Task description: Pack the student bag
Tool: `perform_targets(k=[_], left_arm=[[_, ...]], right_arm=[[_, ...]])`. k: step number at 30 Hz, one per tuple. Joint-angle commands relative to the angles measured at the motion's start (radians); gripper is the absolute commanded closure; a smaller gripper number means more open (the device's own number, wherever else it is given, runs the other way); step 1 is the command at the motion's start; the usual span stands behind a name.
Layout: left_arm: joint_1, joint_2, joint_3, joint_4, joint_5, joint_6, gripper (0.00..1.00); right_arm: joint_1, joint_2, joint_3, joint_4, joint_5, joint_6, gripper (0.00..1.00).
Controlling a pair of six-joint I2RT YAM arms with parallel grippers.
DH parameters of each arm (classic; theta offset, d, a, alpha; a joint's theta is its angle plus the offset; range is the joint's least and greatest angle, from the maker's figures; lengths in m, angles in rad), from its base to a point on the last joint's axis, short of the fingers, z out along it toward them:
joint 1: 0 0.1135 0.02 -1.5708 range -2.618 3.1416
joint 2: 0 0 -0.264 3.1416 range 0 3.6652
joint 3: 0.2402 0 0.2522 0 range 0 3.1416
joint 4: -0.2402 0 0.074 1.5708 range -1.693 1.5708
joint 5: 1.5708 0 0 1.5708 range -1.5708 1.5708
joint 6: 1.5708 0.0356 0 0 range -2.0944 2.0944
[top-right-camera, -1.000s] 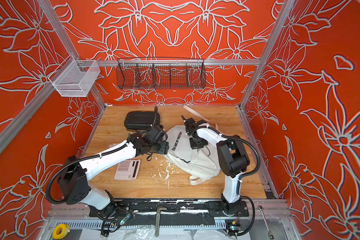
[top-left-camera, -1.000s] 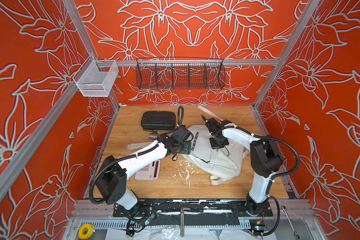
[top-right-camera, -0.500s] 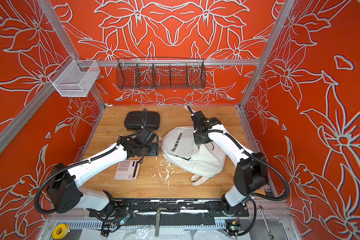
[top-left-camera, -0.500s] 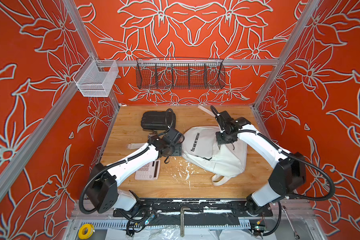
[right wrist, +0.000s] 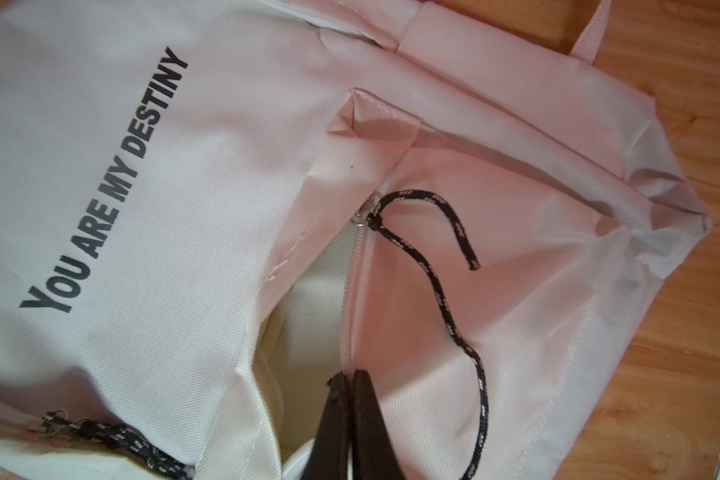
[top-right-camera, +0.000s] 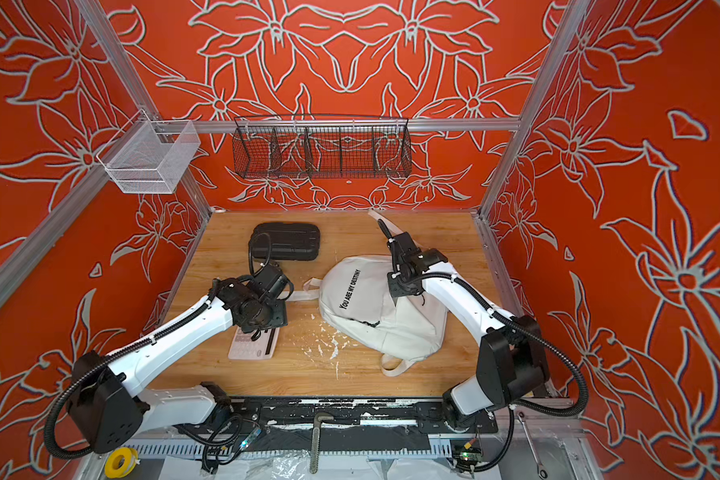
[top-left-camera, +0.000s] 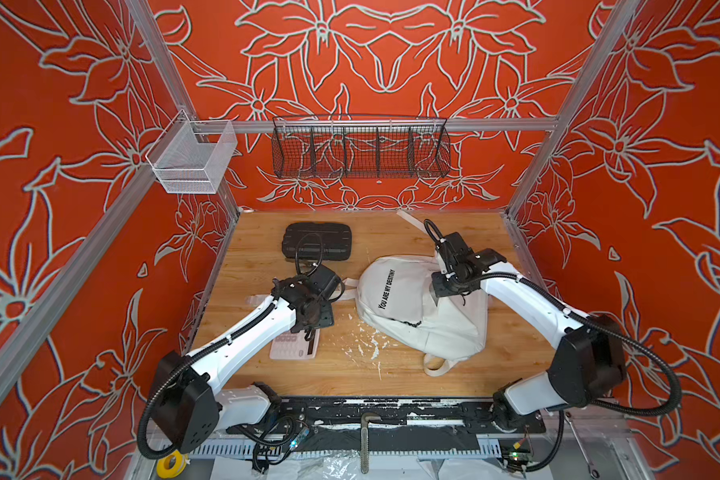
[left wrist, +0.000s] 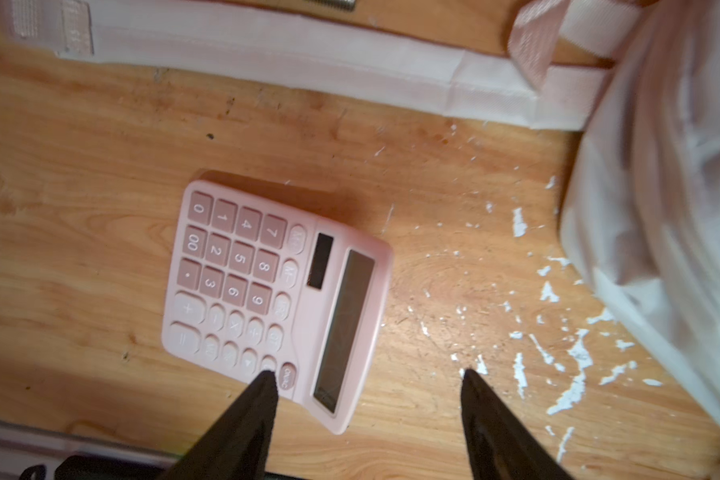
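Note:
The student bag (top-left-camera: 408, 303) (top-right-camera: 371, 303), white with black "YOU ARE MY DESTINY" print, lies on the wooden table right of centre. Its main zip gapes open in the right wrist view (right wrist: 304, 316), with a black cord pull (right wrist: 445, 299) lying on the fabric. My right gripper (right wrist: 350, 374) (top-left-camera: 437, 297) is shut, pinching the bag's zip edge. A pink calculator (left wrist: 275, 291) (top-left-camera: 292, 347) lies flat left of the bag. My left gripper (left wrist: 367, 374) (top-left-camera: 312, 324) hangs open just above it. One fingertip (left wrist: 267, 378) is over the keys, and the other is over bare wood.
A black hard case (top-left-camera: 316, 241) (top-right-camera: 285, 242) lies at the back left. A white bag strap (left wrist: 267, 54) trails across the table beyond the calculator. White flecks (top-left-camera: 366, 345) mark the wood. A black wire basket (top-left-camera: 360, 151) and a white mesh basket (top-left-camera: 192, 158) hang on the walls.
The left gripper drew back from the bag to above the calculator, its jaws narrowing slightly. The right arm stretched out, its shut gripper shifting right along the bag.

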Motion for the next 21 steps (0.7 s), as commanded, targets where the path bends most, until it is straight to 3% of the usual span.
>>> perform_targets(k=[1,7,12,21], left_arm=[[0.005,0.078,-0.017,-0.045,-0.009,0.006,0.3],[0.005,0.197,-0.011,0.002,0.024,0.061,0.3],[0.004,0.28,0.007,0.001,0.023,0.092,0.37],[0.004,0.348,0.016,0.044,0.114,0.105,0.64]], right_arm=[[-0.002,0.004,0.0,0.048,-0.023,-0.01,1.0],[-0.002,-0.01,-0.023,0.059,-0.025,0.001,1.0],[-0.002,-0.023,-0.05,0.071,-0.03,0.016,1.0],[-0.002,-0.024,-0.068,0.087,-0.029,0.024,1.0]])
